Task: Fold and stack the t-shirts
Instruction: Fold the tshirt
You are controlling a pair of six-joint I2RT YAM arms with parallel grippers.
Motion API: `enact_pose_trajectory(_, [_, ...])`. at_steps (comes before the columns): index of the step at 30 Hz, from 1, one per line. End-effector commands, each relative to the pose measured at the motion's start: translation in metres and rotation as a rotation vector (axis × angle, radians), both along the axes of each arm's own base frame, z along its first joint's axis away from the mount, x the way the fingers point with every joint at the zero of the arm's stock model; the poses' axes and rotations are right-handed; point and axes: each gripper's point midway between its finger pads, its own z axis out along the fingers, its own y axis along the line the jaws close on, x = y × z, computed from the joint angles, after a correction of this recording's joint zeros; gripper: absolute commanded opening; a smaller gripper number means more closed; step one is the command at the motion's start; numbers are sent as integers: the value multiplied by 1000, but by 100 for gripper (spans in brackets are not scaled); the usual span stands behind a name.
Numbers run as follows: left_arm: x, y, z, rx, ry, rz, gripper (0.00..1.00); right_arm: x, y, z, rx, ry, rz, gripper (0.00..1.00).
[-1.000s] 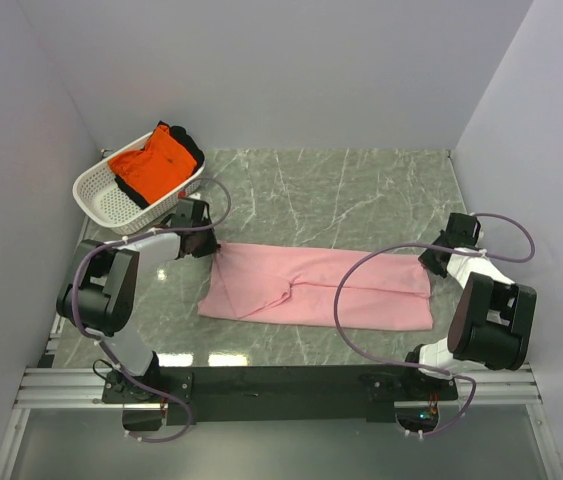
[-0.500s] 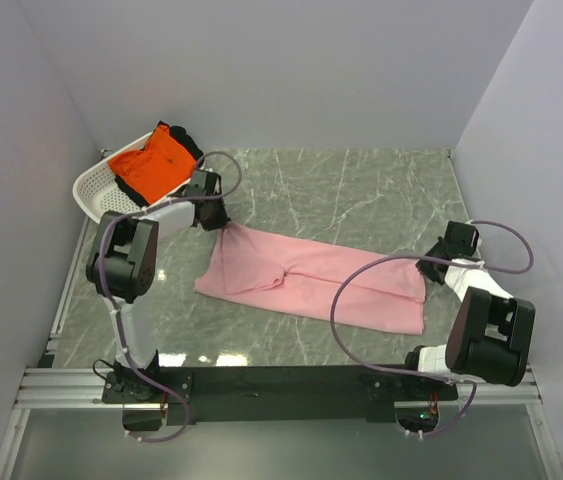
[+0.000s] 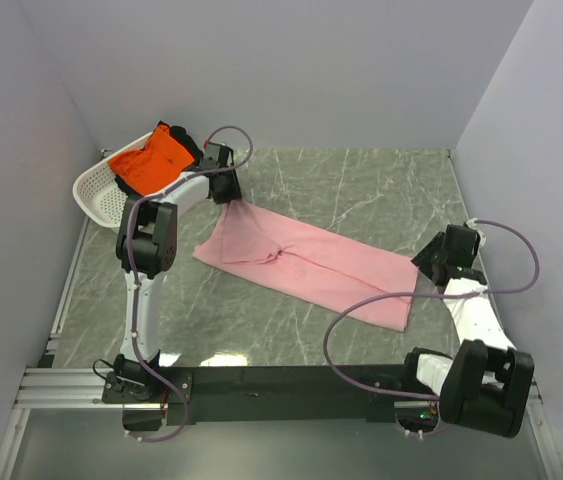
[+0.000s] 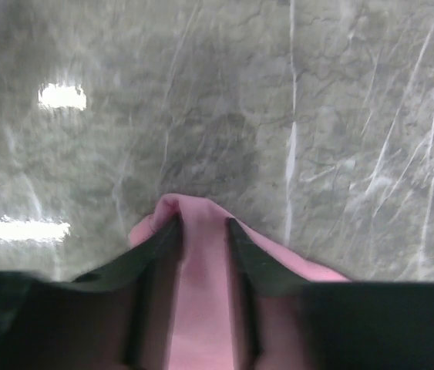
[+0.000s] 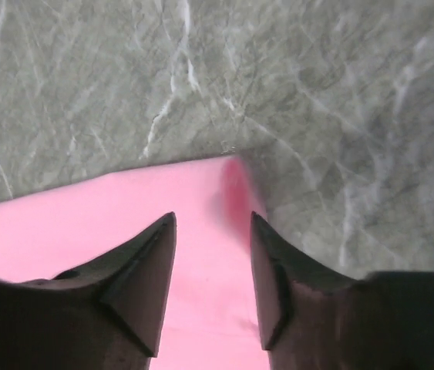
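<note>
One pink t-shirt (image 3: 301, 265), left tool (image 4: 203, 223) letting go of corner

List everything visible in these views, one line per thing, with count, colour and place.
pink t-shirt: one, light pink, spread diagonally across the middle of the table
orange t-shirt: one, bright orange, bunched in the basket
dark cloth: one, black, at the basket's far end beside the orange t-shirt
basket: one, white perforated plastic, far left corner of the table
table: one, grey-green marble pattern, under everything
walls: three, pale grey, left, back and right
left gripper: one, black fingers, opening, letting go of the pink t-shirt's far left corner near the basket
right gripper: one, black fingers apart, over the pink t-shirt's right corner
</note>
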Motion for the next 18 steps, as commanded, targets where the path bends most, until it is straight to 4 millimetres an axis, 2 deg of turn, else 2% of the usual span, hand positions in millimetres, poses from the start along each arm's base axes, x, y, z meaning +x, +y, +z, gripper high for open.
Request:
enact_pose_trajectory(1, [7,3,17,32,-28,1,43,-1,-9,28,-68,-44,-29,52])
enact_pose_trajectory(2, [9,2,24,31,-49,-6,49,-1,-8,37,-85,-45,-23,63])
enact_pose_trajectory(3, [6,-2,39,25,-79,-19,58,-1,-8,45,-101,-58,-22,66])
enact_pose_trajectory(4, [7,-5,50,20,-107,-28,63,-1,-11,56,-135,-80,-29,66])
enact_pose_trajectory(5, [8,-8,61,17,-135,-38,67,1,-4,65,-147,-98,-7,66])
enact_pose_trajectory(6, [7,-13,80,10,-168,-49,72,1,-1,70,-156,-111,4,66])
enact_pose_trajectory(8, [2,-18,99,13,-198,-68,75,6,10,83,-173,-158,55,66])
enact_pose_trajectory(9, [-1,-18,108,25,-216,-62,77,9,22,86,-175,-167,101,66])
enact_pose_trajectory(10, [-9,-23,125,30,-246,-66,79,12,26,83,-178,-152,121,66])
enact_pose_trajectory(12, [-25,-24,141,45,-263,-54,82,20,41,85,-178,-145,184,66])
enact_pose_trajectory(13, [-32,-23,143,42,-263,-50,83,24,44,76,-176,-109,200,66])
enact_pose_trajectory(15, [-53,-19,139,24,-252,-42,87,36,62,78,-177,-107,273,66])
enact_pose_trajectory(16, [-61,-17,135,22,-240,-39,88,42,67,68,-173,-71,302,66])
enact_pose_trajectory(17, [-70,-15,128,11,-225,-29,89,52,73,74,-171,-87,324,66])
enact_pose_trajectory(18, [-87,-9,115,8,-203,-29,89,59,82,74,-158,-89,373,66])
